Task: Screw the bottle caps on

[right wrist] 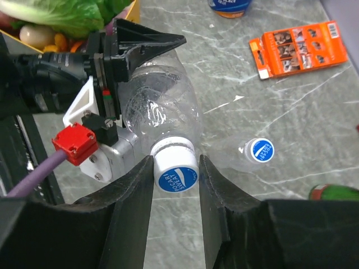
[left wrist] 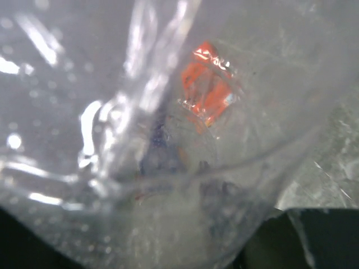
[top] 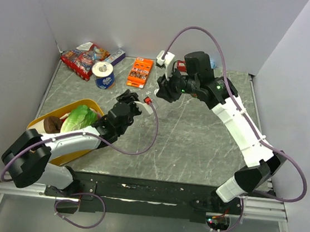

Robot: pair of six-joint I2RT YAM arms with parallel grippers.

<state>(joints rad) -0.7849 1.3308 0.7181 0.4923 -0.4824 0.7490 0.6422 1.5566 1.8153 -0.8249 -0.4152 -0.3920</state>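
Note:
A clear plastic bottle [right wrist: 162,106] is held off the table, neck toward my right wrist camera. My left gripper [right wrist: 129,50] is shut on its body, and crinkled clear plastic [left wrist: 168,140] fills the left wrist view. A white bottle cap with a blue top [right wrist: 176,174] sits on the neck. My right gripper [right wrist: 175,163] is closed around that cap, one finger on each side. A second small clear bottle [right wrist: 238,159] lies on the table to the right, wearing its blue-topped cap [right wrist: 262,150]. From above, the left gripper [top: 130,101] and right gripper [top: 163,89] meet mid-table.
An orange box [top: 140,72] lies at the back. A blue-and-white roll [top: 103,75] and a red snack pack [top: 83,57] sit at the back left. A yellow bowl [top: 92,104] with lettuce is on the left. A green bottle [right wrist: 336,193] shows at the right.

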